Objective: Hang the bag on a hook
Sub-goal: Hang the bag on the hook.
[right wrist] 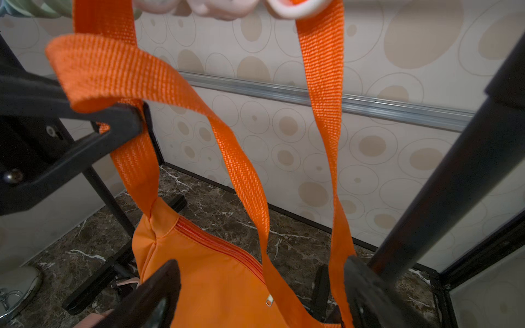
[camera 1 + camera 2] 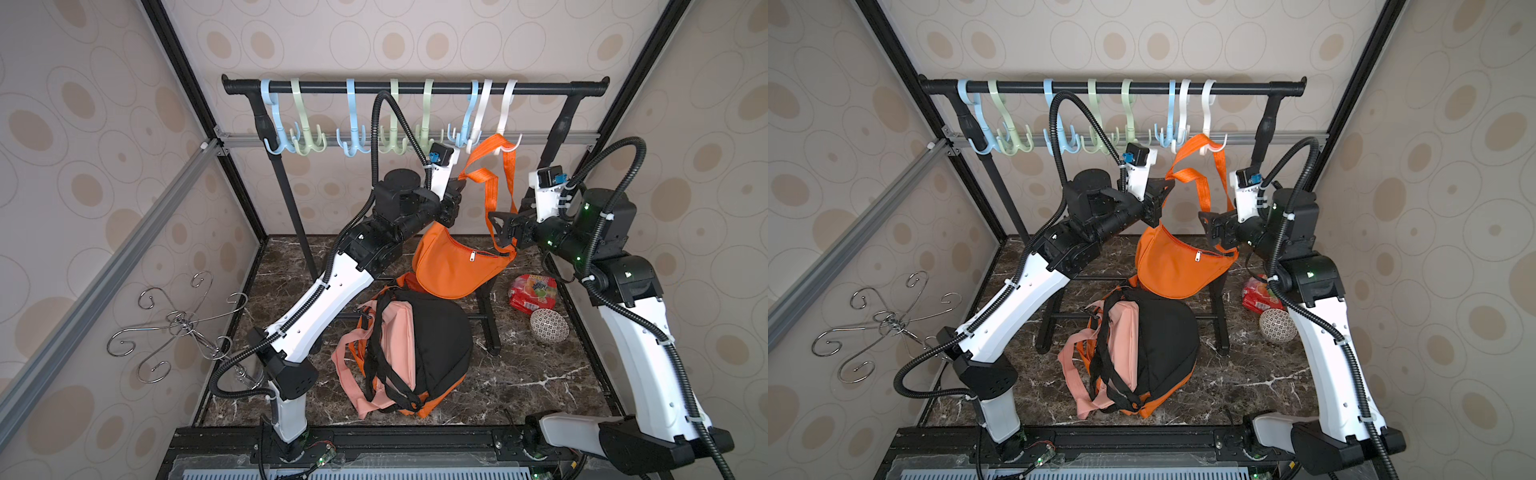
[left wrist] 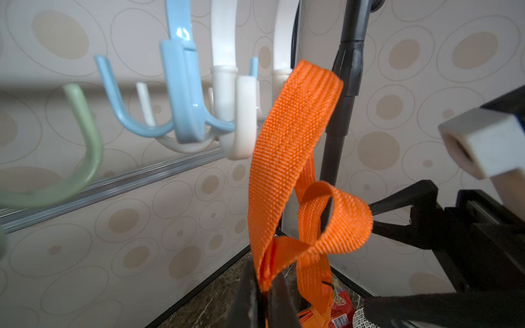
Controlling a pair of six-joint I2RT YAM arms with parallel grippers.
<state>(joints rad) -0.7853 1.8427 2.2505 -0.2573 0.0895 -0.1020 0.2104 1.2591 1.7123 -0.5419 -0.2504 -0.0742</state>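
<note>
Nearest the camera, a pink and black backpack (image 2: 411, 353) is laid on the floor below the rail (image 2: 415, 87). Below the rail's middle, the left gripper (image 2: 460, 182) is clamped on a fold of the orange strap (image 2: 491, 199). The strap is looped over the rightmost white hook (image 2: 505, 120) on the rail, and the orange bag (image 2: 453, 266) is hung beneath it. Below the rail's right end, the right gripper (image 2: 500, 230) is spread open, its jaws set either side of the strap's lower end.

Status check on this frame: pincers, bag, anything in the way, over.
Left pincer shut on folded strap. Right pincer open around strap by the orange bag. Strap looped over white hook. Backpack on floor below.
</note>
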